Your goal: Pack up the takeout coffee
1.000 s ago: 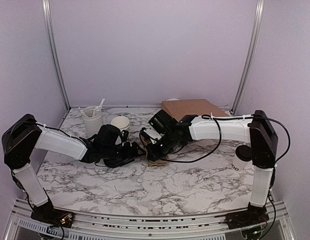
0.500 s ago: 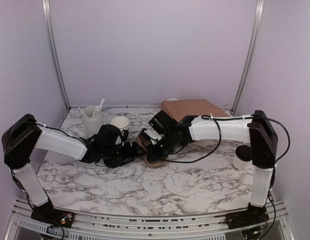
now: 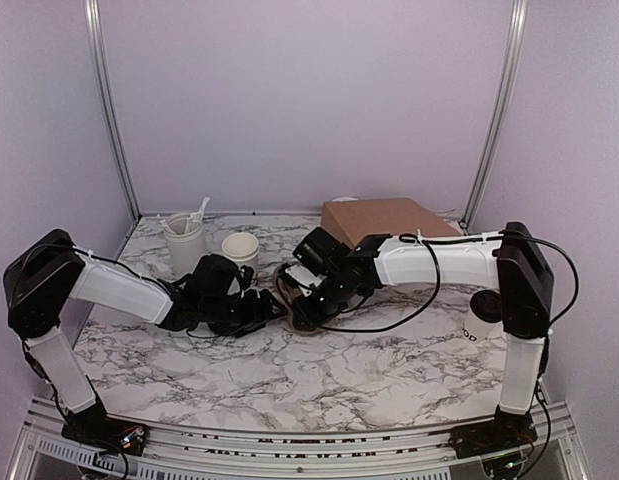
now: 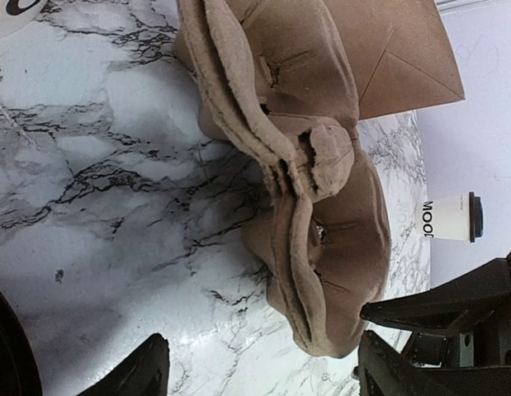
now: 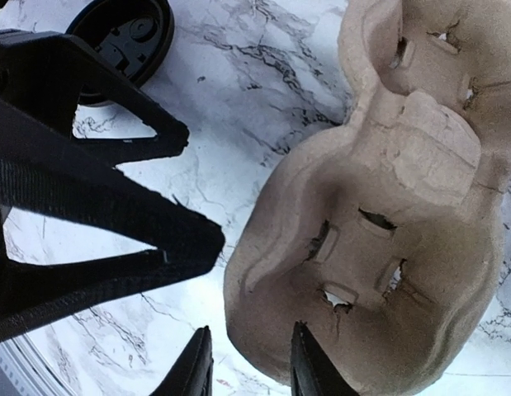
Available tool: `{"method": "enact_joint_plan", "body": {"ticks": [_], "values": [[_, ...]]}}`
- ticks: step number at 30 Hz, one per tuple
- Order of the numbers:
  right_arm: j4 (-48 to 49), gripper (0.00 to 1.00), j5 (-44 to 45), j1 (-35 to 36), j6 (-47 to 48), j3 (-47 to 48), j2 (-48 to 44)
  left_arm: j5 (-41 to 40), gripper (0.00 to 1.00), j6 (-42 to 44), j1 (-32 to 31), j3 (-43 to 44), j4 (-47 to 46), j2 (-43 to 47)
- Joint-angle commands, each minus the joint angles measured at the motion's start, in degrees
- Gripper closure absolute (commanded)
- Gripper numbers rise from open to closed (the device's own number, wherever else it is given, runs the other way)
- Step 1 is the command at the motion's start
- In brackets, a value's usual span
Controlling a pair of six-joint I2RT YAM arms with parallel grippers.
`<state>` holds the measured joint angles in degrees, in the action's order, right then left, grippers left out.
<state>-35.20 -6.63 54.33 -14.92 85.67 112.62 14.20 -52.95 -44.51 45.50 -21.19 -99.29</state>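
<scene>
both arms meet at the middle of the white marble table, right over the brown moulded-pulp cup carrier. the left gripper comes in from the left edge side with its fingers spread wide. one end of the carrier sits between them, with bare marble showing beside one finger, so nothing is pinched. the right gripper faces it from the other side, fingers parted by a narrow gap. the carrier's rim lies in that gap, and a strip of marble shows between it and one finger, so there's no squeeze on there either. in the right wrist view the carrier shows its bumpy moulded face with small slits cut into the wells.

now the takeout coffee, a small white paper cup with dark lettering low on its side and a black plastic lid. it stands upright near the right edge of the table, tucked just beside the right arm's upright link and partly hidden by it, well apart from both grippers.

toward the far left corner stands a tall plain white tumbler with white plastic cutlery poking out. a short open white cup is just beside it. a flat brown paper bag lies along the far edge, right of centre.
</scene>
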Motion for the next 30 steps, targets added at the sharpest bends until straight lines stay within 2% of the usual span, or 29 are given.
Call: {"method": "enact_joint_plan", "body": {"ticks": [1,8,14,25,29,30], "values": [[-1.60,0.69,3.23,0.86,3.74,2.24,1.57,-1.18,0.21,-0.75,0.38,-1.17,-1.13,2.23],[-2.21,0.71,4.01,0.96,5.46,5.19,4.00,-0.87,0.22,-0.84,0.74,-1.33,-1.13,2.56],[-2.37,0.77,4.26,0.95,5.41,6.44,4.76,-0.62,0.22,-0.84,1.05,-1.98,-1.13,2.95],[-2.67,0.99,4.25,0.96,4.49,8.13,5.41,0.20,0.22,-0.55,1.18,-1.93,-1.14,2.36],[-3.11,1.00,4.24,0.96,4.37,8.56,5.57,0.33,0.22,-0.40,1.18,-1.84,-1.13,2.25],[-3.18,0.97,4.26,0.96,4.51,8.60,5.53,0.32,0.22,-0.40,1.18,-1.86,-1.13,2.31]]}}
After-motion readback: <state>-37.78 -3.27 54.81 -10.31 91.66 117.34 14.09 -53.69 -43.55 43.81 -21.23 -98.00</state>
